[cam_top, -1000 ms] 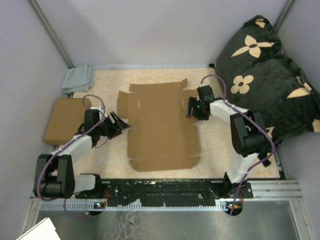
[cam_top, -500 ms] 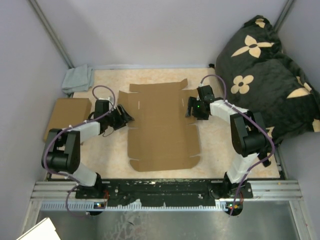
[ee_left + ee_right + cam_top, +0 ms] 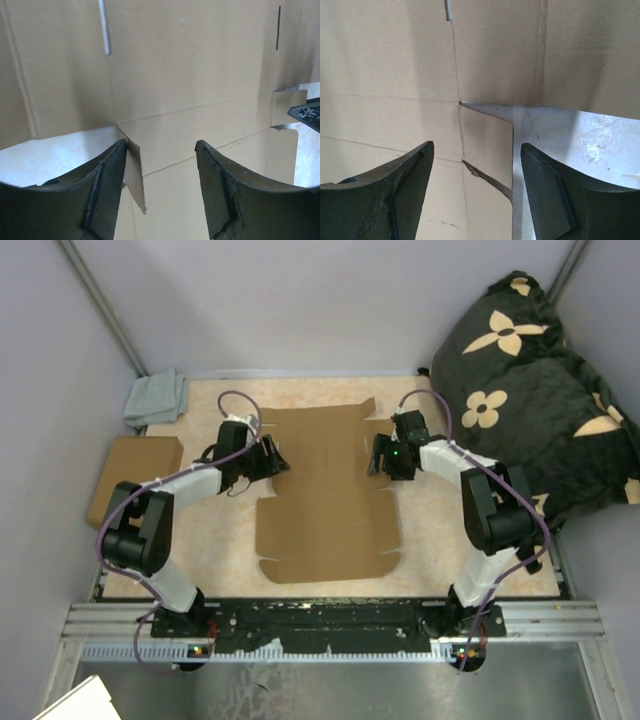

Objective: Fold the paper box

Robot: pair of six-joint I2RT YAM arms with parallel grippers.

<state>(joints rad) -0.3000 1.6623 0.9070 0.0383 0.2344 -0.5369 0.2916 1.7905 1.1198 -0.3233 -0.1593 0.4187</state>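
Now — left hand (image 3: pixel 280 457) gaping at paper box (image 3: pixel 325 510) edge | right hand (image 3: pixel 375 455) gaping opposite

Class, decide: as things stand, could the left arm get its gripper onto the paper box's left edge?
Probably yes. The left gripper is open right at the left edge of the paper box, with a small tab beside one finger and nothing in between.

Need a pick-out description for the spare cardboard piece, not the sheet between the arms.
On the tan table, look along the left edge, just nearer than the grey cloth in the far-left corner. The spare cardboard piece lies flat there. Unlike the paper box in the middle, it is a plain rectangle without flaps or notches.
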